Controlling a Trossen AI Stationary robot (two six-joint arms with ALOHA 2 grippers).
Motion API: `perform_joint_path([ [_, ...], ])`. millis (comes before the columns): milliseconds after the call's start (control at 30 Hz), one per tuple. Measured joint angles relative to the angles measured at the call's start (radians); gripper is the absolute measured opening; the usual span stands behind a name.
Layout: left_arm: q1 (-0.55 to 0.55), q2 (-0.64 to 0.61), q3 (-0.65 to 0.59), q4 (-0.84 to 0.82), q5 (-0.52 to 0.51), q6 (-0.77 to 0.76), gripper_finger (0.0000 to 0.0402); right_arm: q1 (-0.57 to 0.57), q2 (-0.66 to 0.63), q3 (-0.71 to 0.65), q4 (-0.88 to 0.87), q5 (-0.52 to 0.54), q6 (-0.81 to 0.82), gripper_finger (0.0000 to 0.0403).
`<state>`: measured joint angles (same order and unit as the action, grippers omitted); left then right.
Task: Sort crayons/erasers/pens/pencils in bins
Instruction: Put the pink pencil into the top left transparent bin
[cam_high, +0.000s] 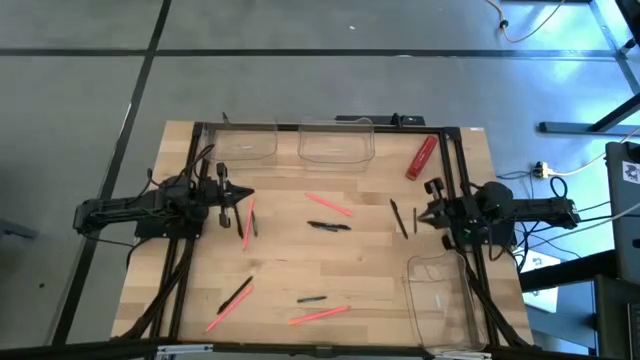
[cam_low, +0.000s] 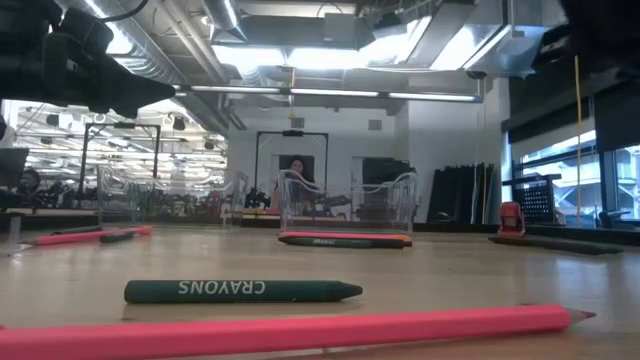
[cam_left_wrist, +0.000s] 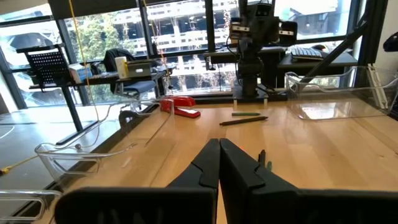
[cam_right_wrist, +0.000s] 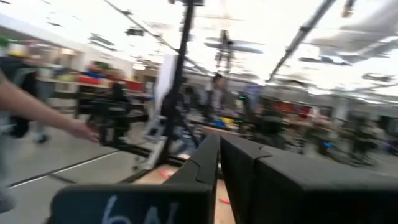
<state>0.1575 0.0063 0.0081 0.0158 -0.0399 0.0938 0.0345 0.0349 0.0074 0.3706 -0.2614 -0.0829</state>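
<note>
Left gripper (cam_left_wrist: 219, 163) jaws closed, empty; right gripper (cam_right_wrist: 219, 163) likewise. Slim black plastic pens (cam_high: 329, 226) lie ahead: light, stiff, slippery; grip mid-barrel.

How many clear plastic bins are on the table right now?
3: two bins side by side at the far edge, and one bin at the near right corner, beside the right arm. None looks hidden.

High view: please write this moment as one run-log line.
left pincer: shut, empty | right pincer: shut, empty | slim black pens: on table | clear plastic bins: look empty
</note>
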Motion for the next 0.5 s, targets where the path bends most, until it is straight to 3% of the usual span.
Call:
perform_joint_path([
  [200, 0.0, 0.0, 0.0, 0.029, -0.001, 0.035, 0.0, 0.0, 0.0, 0.0, 0.01, 0.085, 0.046, 0.0021],
  [367, 0.0, 0.0, 0.088, 0.008, -0.068, -0.231, 0.0, 0.0, 0.0, 0.0, 0.016, 0.085, 0.098, 0.0021],
  [500, 0.0, 0.045, 0.25, -0.144, -0.022, -0.271, 0.0, 0.0, 0.0, 0.0, 0.016, 0.086, 0.105, 0.0021],
])
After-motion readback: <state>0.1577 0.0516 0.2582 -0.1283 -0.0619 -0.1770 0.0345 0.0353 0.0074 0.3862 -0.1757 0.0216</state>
